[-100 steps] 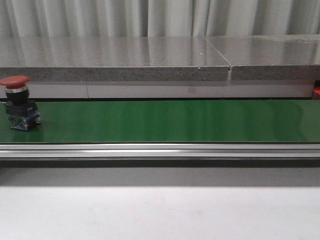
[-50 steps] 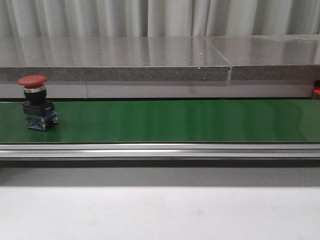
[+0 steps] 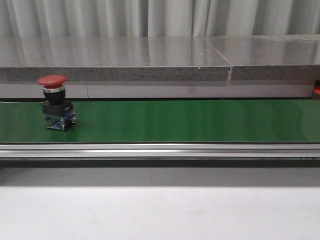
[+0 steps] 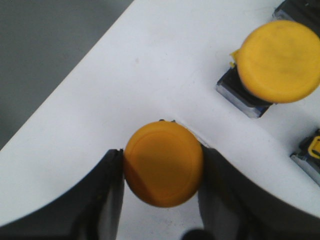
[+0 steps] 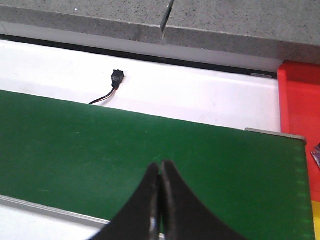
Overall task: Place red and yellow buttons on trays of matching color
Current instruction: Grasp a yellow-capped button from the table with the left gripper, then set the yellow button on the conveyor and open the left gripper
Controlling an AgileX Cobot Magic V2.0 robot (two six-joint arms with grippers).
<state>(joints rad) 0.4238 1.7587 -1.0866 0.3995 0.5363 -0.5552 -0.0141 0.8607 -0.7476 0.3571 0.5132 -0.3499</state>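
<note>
The red button (image 3: 56, 101) has ridden rightward along the green belt (image 3: 190, 120) since a second ago, nearing the right tool (image 5: 160, 200), which hangs clenched and empty above the belt's right end. The left tool (image 4: 161, 172) grips a yellow button (image 4: 163, 163) over a white surface (image 4: 150, 65).

Brightness: even and soft in all three views.
Glare: pale vertical streaks on the green belt (image 3: 190, 120) — a sheen also on the grey stone ledge (image 3: 150, 52) behind it.
Shadows: faint, short.
Focus: the left gripper's fingers (image 4: 100, 200) blur — close to the lens.
</note>
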